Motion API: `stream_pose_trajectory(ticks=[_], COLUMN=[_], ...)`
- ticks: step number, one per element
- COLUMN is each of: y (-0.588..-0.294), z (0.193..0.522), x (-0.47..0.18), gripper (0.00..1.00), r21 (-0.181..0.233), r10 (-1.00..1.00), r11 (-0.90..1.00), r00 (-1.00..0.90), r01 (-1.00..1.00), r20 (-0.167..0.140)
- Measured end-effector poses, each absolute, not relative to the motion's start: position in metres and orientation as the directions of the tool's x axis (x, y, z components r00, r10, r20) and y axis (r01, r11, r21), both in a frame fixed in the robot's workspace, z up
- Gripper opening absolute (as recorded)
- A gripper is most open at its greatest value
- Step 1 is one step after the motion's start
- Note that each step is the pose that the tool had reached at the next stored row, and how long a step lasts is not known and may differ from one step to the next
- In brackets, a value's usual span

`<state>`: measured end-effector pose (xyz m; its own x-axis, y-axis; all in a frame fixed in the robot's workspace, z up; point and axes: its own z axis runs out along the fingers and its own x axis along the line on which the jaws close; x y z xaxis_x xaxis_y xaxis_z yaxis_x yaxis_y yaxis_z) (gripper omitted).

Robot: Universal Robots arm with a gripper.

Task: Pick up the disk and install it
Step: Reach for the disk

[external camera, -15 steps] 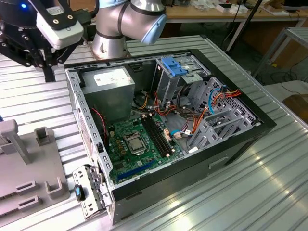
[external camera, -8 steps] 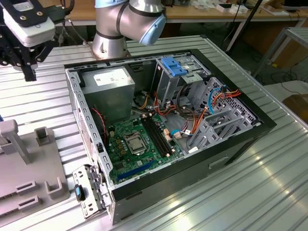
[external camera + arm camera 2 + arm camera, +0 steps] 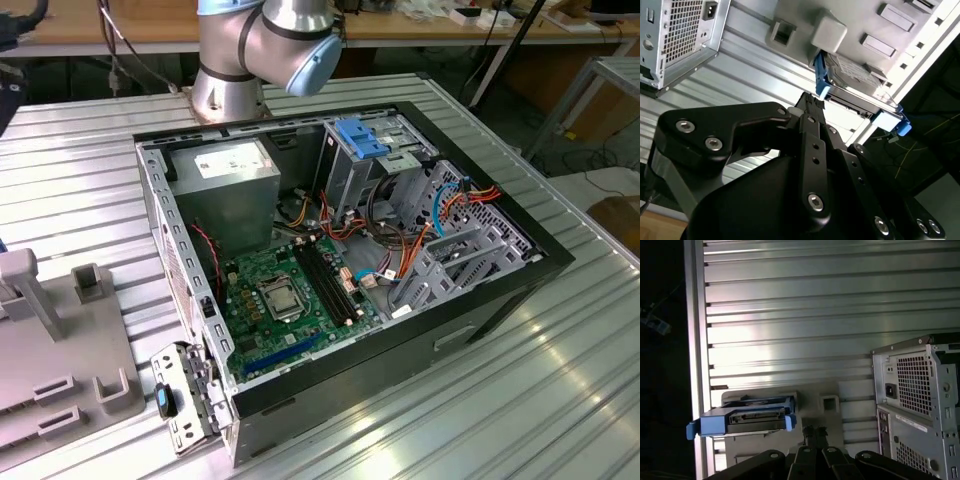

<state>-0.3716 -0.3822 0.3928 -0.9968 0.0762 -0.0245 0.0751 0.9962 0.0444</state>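
While the disk (image 3: pixel 747 419) sits on a grey fixture (image 3: pixel 812 407), blue frame, hand (image 3: pixel 812 431) closed, empty

The disk (image 3: pixel 742 421) sits on the fixture (image 3: pixel 812 392), beside the computer case (image 3: pixel 915 405)

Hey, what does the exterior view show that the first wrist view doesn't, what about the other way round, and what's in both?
Exterior view: the arm's base and the motherboard inside the open case.
First wrist view: the disk on the grey holder, with the gripper shut and clear of the disk.
Both: the case, the holder and the ribbed table.
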Motion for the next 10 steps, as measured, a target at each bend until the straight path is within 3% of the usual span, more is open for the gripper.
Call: stream_pose_trajectory(ticks=[10], y=[-0.382], z=[0.393], x=[-0.436], gripper=[0.11], r21=[0.044], r10=[0.076], r11=[0.996], r00=[-0.997], r01=[0.075], r20=[-0.025])
